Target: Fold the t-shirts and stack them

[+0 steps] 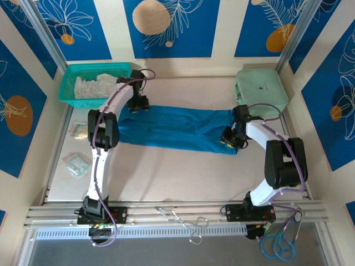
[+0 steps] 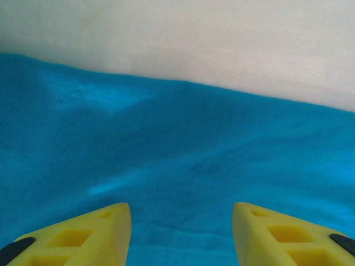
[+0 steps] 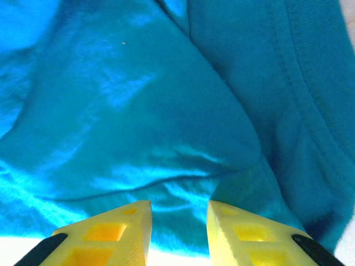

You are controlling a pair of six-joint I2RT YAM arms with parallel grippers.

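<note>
Lying flat across the table [image 1: 166, 177], a teal t-shirt [image 1: 172, 128] stretches between both arms.
The left gripper [image 2: 182, 206] hangs half open over its far-left edge; the right gripper [image 3: 178, 204], fingers narrowly parted and unclenched, sits at its right end. The mint pouch [image 1: 262, 88] carries a mark too small to read.

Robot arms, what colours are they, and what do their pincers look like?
Both the left arm and the right arm are white with chunky black joints, and thin purple cables loop along them. The left pincer and right pincer have bright yellow wedge-shaped fingers with square hollows and black patches.
</note>
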